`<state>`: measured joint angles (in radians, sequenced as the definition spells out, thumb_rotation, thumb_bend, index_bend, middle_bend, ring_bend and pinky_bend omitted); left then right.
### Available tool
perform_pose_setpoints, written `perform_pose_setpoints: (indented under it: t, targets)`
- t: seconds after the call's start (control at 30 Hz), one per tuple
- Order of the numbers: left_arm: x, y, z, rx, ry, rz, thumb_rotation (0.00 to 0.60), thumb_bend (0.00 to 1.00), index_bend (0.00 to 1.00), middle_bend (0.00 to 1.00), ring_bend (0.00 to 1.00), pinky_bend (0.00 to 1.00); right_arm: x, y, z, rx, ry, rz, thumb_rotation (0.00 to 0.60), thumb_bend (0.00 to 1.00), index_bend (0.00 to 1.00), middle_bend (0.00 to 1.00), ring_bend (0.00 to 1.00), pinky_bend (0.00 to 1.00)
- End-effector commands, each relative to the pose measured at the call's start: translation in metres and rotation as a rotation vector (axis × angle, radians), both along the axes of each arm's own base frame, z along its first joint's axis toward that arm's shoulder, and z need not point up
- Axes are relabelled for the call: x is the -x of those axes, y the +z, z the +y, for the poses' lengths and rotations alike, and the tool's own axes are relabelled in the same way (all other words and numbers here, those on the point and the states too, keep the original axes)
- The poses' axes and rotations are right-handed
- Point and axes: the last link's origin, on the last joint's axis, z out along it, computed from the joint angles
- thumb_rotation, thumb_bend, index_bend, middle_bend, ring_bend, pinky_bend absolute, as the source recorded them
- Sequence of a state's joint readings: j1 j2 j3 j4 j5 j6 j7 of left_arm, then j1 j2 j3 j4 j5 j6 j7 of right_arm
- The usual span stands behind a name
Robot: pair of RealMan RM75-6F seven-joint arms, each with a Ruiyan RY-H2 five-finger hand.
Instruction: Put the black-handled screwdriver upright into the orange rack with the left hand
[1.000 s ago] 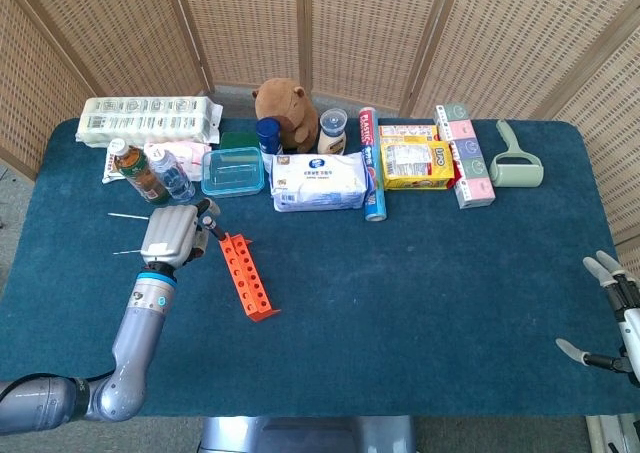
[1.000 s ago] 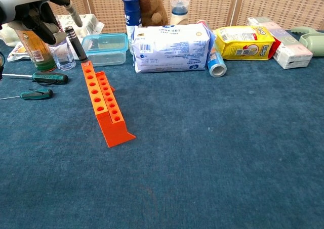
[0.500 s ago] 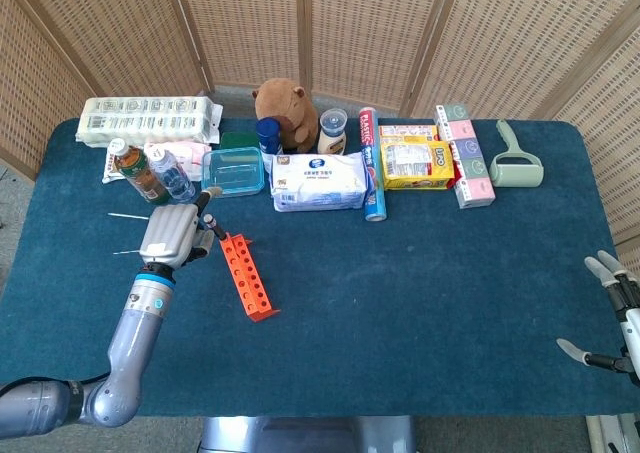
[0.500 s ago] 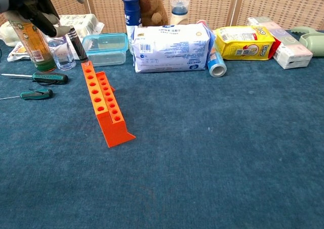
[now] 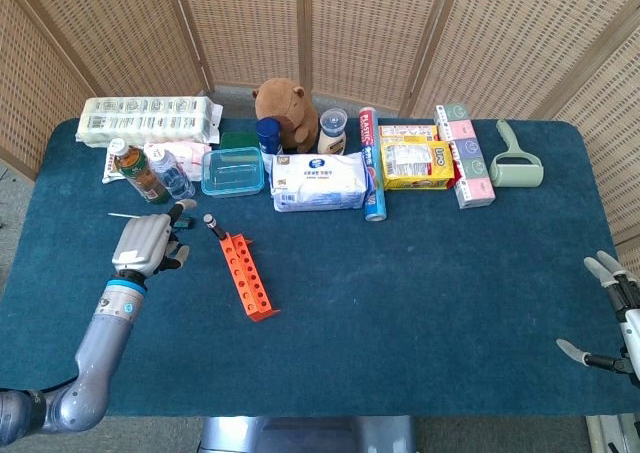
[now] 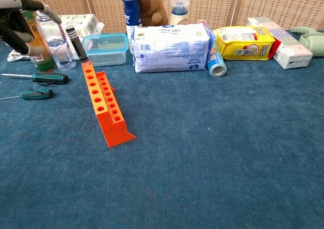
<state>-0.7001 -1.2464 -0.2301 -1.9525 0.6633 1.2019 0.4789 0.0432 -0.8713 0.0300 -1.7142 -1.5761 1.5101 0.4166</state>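
Observation:
The black-handled screwdriver (image 5: 212, 225) (image 6: 77, 42) stands upright in the far end hole of the orange rack (image 5: 247, 276) (image 6: 104, 104), leaning slightly. Nothing holds it. My left hand (image 5: 146, 241) (image 6: 20, 17) hangs to the left of the rack, apart from the screwdriver, with its fingers spread and nothing in them. At the table's right edge my right hand (image 5: 615, 308) rests with fingers apart and empty; the chest view does not show it.
Two green-handled screwdrivers (image 6: 49, 78) (image 6: 36, 94) lie on the cloth left of the rack. Behind it stand a tea bottle (image 6: 36, 46), a water bottle (image 6: 59, 47) and a clear lidded box (image 6: 106, 48). A wipes pack (image 6: 171, 47) and packages line the back.
My left hand has let go of the black-handled screwdriver and drawn back to the left, its fingers spreading. The screwdriver stays standing in the rack. The right hand has not moved.

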Motion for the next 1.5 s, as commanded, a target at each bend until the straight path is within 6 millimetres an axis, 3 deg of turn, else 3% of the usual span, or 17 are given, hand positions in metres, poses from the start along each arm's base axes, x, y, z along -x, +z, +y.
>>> perform_pose_setpoints:
  t: [0.03, 0.43, 0.9, 1.07, 1.33, 1.4, 1.47, 1.5]
  targets:
    - [0.012, -0.007, 0.002, 0.026, 0.018, -0.020, 0.600, 0.39, 0.16, 1.00, 0.96, 0.97, 0.000, 0.000, 0.000, 0.001, -0.001, 0.001, 0.600, 0.05, 0.06, 0.00, 0.00, 0.00]
    - [0.005, -0.018, -0.001, 0.061, -0.028, -0.041, 0.600, 0.39, 0.16, 1.00, 0.96, 0.97, 0.000, 0.000, -0.001, 0.003, -0.003, 0.000, 0.600, 0.05, 0.06, 0.00, 0.00, 0.00]
    - [-0.020, -0.024, -0.017, 0.096, -0.061, -0.054, 0.600, 0.39, 0.16, 1.00, 0.96, 0.97, 0.000, 0.000, 0.000, 0.003, -0.001, -0.001, 0.600, 0.05, 0.06, 0.00, 0.00, 0.00]
    - [-0.025, -0.015, -0.019, 0.048, -0.075, -0.022, 0.600, 0.39, 0.16, 1.00, 0.96, 0.97, 0.000, 0.000, 0.000, 0.003, -0.001, -0.001, 0.600, 0.05, 0.06, 0.00, 0.00, 0.00]
    - [-0.023, 0.026, -0.028, -0.065, -0.093, -0.005, 0.600, 0.39, 0.16, 0.99, 0.96, 0.97, 0.000, 0.000, 0.000, 0.000, 0.001, 0.000, 0.600, 0.05, 0.06, 0.00, 0.00, 0.00]
    - [-0.017, 0.035, -0.032, -0.081, -0.101, -0.001, 0.600, 0.38, 0.14, 0.92, 0.90, 0.95, 0.000, 0.000, 0.000, 0.001, 0.000, 0.001, 0.600, 0.05, 0.06, 0.00, 0.00, 0.00]
    - [-0.008, 0.042, -0.037, -0.081, -0.102, 0.010, 0.600, 0.35, 0.07, 0.73, 0.74, 0.87, 0.000, -0.001, 0.000, 0.001, 0.000, 0.003, 0.600, 0.05, 0.06, 0.00, 0.00, 0.00]
    - [-0.002, 0.045, -0.040, -0.077, -0.101, 0.021, 0.600, 0.33, 0.03, 0.55, 0.59, 0.78, -0.001, -0.001, 0.000, 0.000, 0.000, 0.003, 0.600, 0.05, 0.06, 0.00, 0.00, 0.00]
